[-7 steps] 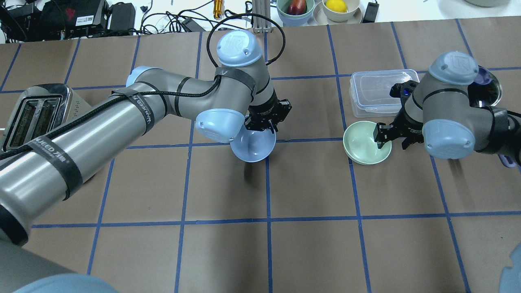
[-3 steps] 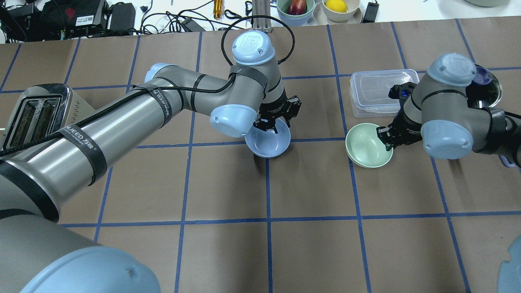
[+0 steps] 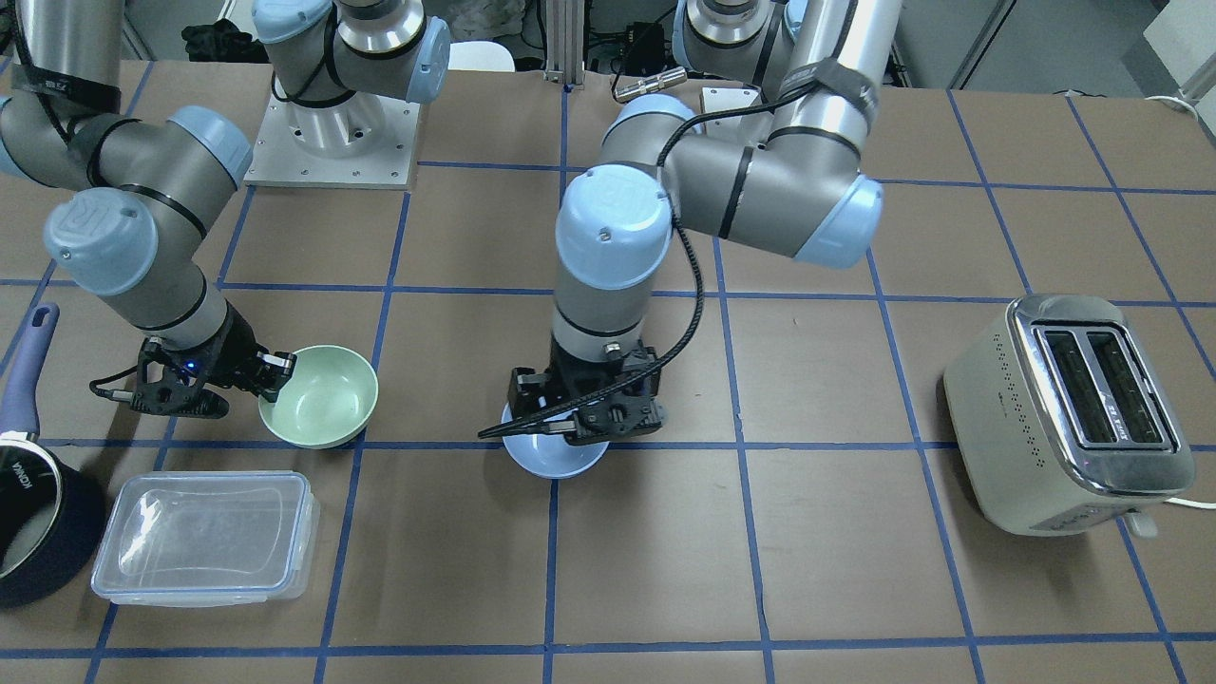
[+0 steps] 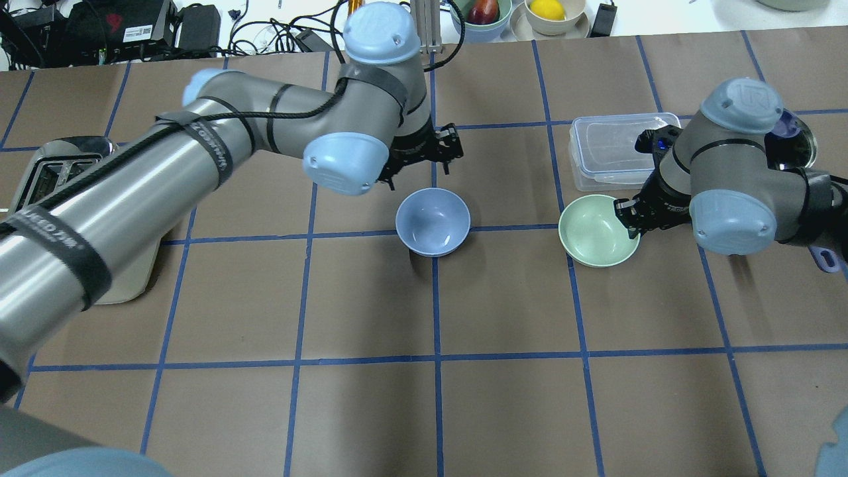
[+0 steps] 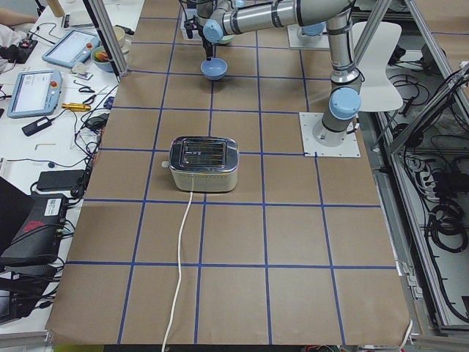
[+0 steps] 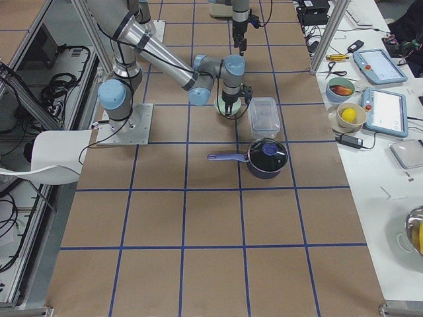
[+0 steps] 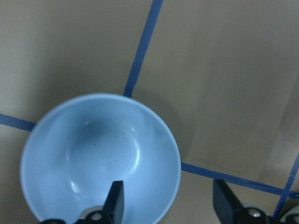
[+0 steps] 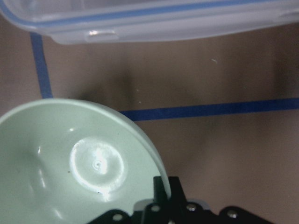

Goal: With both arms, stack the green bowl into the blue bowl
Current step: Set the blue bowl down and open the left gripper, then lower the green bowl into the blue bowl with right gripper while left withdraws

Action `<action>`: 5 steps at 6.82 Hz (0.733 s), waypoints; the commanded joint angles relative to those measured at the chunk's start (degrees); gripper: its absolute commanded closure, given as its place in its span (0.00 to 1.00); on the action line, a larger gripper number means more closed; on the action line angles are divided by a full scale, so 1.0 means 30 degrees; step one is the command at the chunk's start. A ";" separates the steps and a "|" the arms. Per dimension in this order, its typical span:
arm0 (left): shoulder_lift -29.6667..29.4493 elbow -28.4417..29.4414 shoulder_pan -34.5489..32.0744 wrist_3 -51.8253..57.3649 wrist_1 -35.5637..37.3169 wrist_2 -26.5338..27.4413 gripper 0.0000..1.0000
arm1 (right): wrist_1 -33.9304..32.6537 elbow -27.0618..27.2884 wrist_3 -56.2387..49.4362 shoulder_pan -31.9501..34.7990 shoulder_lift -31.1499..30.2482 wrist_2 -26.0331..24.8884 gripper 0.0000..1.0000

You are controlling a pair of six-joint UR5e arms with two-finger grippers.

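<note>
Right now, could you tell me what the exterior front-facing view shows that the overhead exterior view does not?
Only the front-facing view shows the white base plate under the right arm. Only the overhead view shows the fruit bowls on the far bench and the whole inside of the blue bowl. Both show the green bowl pinched at its rim by the right gripper, the toaster and the clear container.

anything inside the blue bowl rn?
Nothing. The overhead view shows the blue bowl empty, with bare floor and walls. In the left wrist view the open left claw covers only a sliver of its near rim.
</note>
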 commanded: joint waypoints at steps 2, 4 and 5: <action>0.4106 0.0136 0.5712 0.9558 -0.4805 0.1584 0.00 | 0.3691 -0.3194 0.2415 0.2216 -0.0292 0.1520 1.00; 0.6629 -0.0125 0.6727 1.0456 -0.6742 0.1292 0.00 | 0.4083 -0.4783 0.5021 0.4096 0.0611 0.3643 1.00; 0.6756 0.0337 0.6756 1.0225 -0.6547 0.0305 0.00 | 0.3996 -0.5079 0.6484 0.5323 0.1023 0.3833 1.00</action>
